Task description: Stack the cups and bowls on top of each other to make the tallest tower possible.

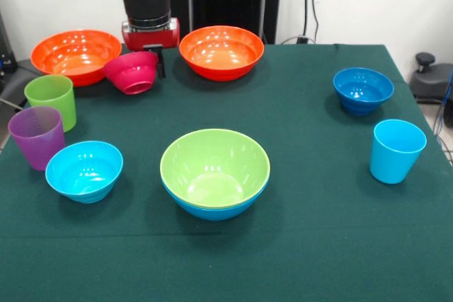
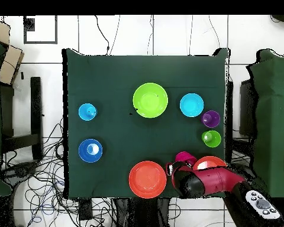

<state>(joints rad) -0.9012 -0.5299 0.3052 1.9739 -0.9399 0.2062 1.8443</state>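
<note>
My gripper [image 1: 156, 58] is at the table's far side and is shut on the rim of the small magenta bowl [image 1: 132, 72], which hangs tilted between the two orange bowls [image 1: 76, 54] [image 1: 221, 51]. In the overhead view the gripper [image 2: 178, 163] and the magenta bowl [image 2: 183, 157] sit near the arm. The tower [image 1: 214, 167] is the lime green bowl nested in the blue bowl, at the table's middle. The lime green cup [image 1: 51, 98], purple cup [image 1: 37, 136] and cyan bowl [image 1: 85, 170] stand at the left. The dark blue bowl [image 1: 363, 90] and light blue cup [image 1: 396, 150] stand at the right.
The table [image 1: 304, 245] has a dark green cloth. The red arm [image 2: 212, 180] reaches over one orange bowl [image 2: 210, 162] in the overhead view. Chairs and cables lie around the table's edges.
</note>
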